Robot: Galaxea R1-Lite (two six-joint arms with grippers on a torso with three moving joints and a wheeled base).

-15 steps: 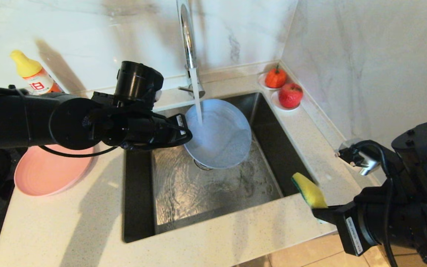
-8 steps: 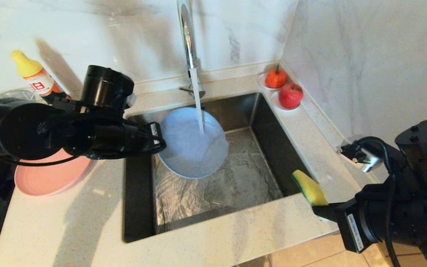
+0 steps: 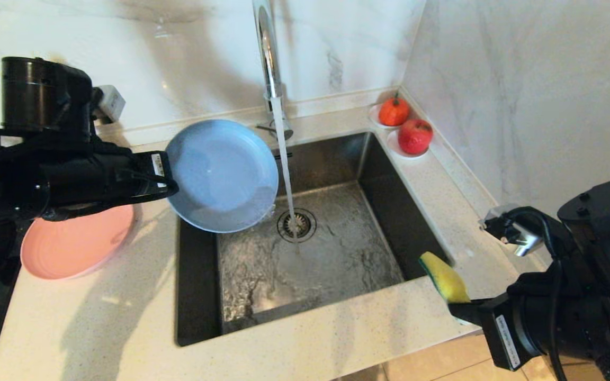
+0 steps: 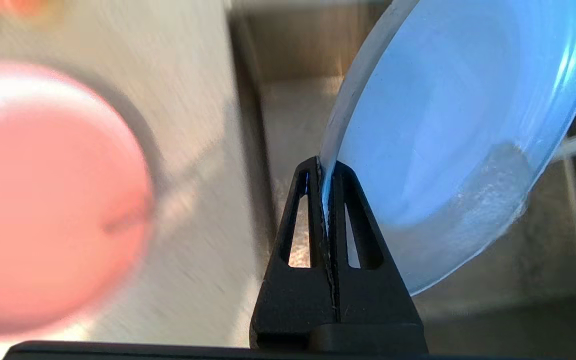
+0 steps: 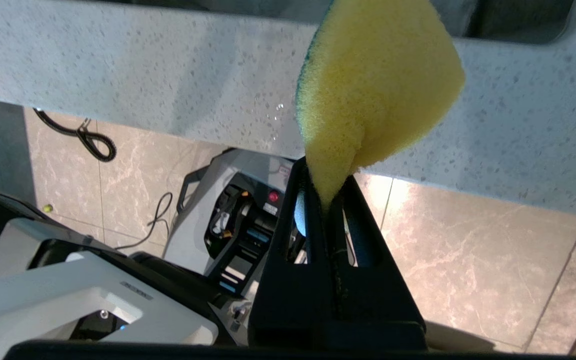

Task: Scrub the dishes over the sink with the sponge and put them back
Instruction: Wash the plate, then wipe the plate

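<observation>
The left gripper (image 3: 170, 182) has its jaws clenched on the rim of the blue plate (image 3: 223, 174), tilted above the sink's (image 3: 337, 254) left edge beside the running water. The right gripper (image 3: 458, 309) grasps the sponge (image 3: 442, 276) over the tabletop (image 3: 337, 328); the pink plate (image 3: 72, 246) lies at the left

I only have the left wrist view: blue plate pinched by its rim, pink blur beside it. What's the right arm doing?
Observer: The right gripper is shut on the yellow sponge, held off the sink's front right corner, above the counter edge.
Operator: Is the water on?
Observer: Yes. The faucet runs a stream straight onto the drain strainer; the blue plate sits just beside it, over the sink's back left corner.
Operator: What's the pink blur?
Observer: The pink plate, lying flat on the counter left of the sink, under the left gripper.
</observation>
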